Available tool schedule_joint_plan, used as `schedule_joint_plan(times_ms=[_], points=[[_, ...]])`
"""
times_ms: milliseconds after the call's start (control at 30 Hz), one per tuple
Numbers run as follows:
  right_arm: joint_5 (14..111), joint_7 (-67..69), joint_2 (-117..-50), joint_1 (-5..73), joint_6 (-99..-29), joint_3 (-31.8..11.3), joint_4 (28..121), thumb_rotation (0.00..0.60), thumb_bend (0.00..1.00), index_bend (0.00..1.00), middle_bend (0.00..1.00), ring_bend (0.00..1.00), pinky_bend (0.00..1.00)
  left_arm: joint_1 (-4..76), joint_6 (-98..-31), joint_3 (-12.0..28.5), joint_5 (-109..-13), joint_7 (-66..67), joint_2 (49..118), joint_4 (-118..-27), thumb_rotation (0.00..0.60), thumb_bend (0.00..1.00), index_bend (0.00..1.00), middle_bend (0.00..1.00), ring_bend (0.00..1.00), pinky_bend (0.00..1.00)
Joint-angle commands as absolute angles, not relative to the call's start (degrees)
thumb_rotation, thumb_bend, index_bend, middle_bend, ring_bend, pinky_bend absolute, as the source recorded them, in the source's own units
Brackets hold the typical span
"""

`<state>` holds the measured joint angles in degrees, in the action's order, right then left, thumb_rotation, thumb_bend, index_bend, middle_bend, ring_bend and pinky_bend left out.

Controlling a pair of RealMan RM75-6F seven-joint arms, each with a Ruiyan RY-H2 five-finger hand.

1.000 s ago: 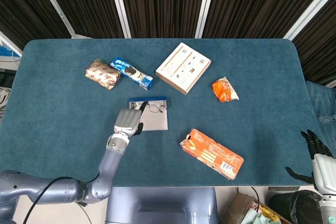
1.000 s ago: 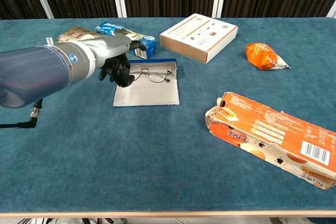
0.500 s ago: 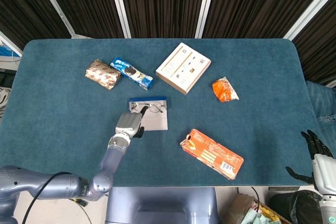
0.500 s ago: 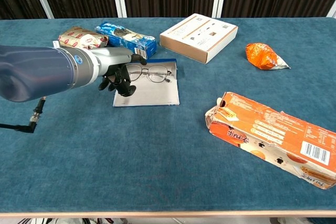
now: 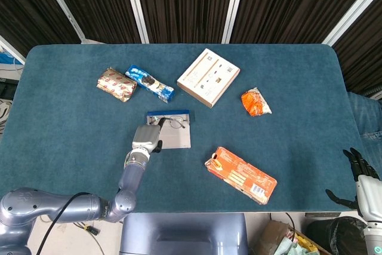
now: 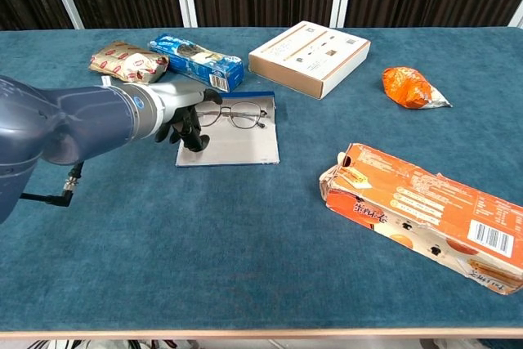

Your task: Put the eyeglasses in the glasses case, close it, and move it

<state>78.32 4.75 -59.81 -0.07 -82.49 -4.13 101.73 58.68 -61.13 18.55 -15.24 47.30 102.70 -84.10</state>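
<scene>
Your left hand [image 6: 186,117], fingers curled downward and holding nothing, rests on the left edge of the open glasses case [image 6: 233,145], with the thin-framed eyeglasses [image 6: 234,114] folded just right of it, at the case's far end.

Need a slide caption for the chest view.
Left hand at the open case, glasses lying inside.

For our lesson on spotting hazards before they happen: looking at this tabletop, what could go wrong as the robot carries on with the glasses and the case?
1. The left hand sits at the left edge of the open grey glasses case, beside the thin wire-framed eyeglasses; a clumsy contact might bend or push them off.
2. The case lies flat and open, so it might slide on the blue tablecloth when closed.
3. The blue biscuit packet lies close behind and might be knocked.
</scene>
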Motion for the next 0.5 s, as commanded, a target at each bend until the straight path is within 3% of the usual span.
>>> schedule_joint_plan(times_ms=[33, 500], points=[[78.3, 4.7, -59.8, -0.1, -82.5, -4.1, 101.7, 0.6, 0.26, 0.09, 0.04, 0.12, 0.16, 58.9, -60.9, 18.3, -15.0, 47.5, 102.7, -84.0, 0.6, 0.53, 0.0, 0.78, 0.74, 0.77], [78.3, 4.9, -59.7, -0.1, -82.5, -4.1, 101.8, 0.6, 0.26, 0.09, 0.04, 0.12, 0.16, 60.4, -60.8, 18.0, -13.7, 48.3, 105.0, -81.1, 0.6, 0.53, 0.0, 0.78, 0.74, 0.77]])
